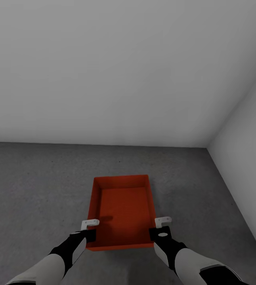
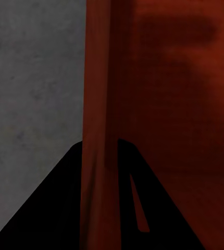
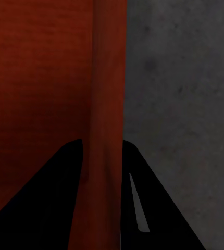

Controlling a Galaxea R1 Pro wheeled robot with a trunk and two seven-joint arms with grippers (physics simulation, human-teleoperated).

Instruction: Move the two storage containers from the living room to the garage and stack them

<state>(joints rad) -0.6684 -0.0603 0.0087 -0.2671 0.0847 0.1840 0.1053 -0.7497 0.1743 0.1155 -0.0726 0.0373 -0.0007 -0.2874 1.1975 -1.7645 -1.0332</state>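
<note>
1. A dark grey, mottled floor [image 1: 37, 186] is being shown in the head view, and it is being met by plain pale walls [image 1: 116, 71] at the back and at the right, with a corner between them.
2. One red-orange container [image 1: 122, 209] is being seen on or just above this floor, near the middle of the view, with its open side up and its long sides pointing away from the robot.
3. The container is being gripped by both arms at its two long walls, near the end closer to the robot.
4. The left gripper [image 1: 90, 228] is being closed narrowly on the left wall; in the left wrist view the red wall [image 2: 99, 130] is being seen standing between the two dark fingers [image 2: 49, 208].
5. The right gripper [image 1: 162, 227] is being closed in the same narrow way on the right wall; in the right wrist view the wall [image 3: 108, 120] is being seen between the two dark fingers [image 3: 44, 203].
6. Whether the bottom of the container is touching the floor cannot be told, because no clear gap or shadow is being shown under it.
7. The fingers are being cut off by the edge of both wrist views, and they are too dark for any detail to be made out.
</note>
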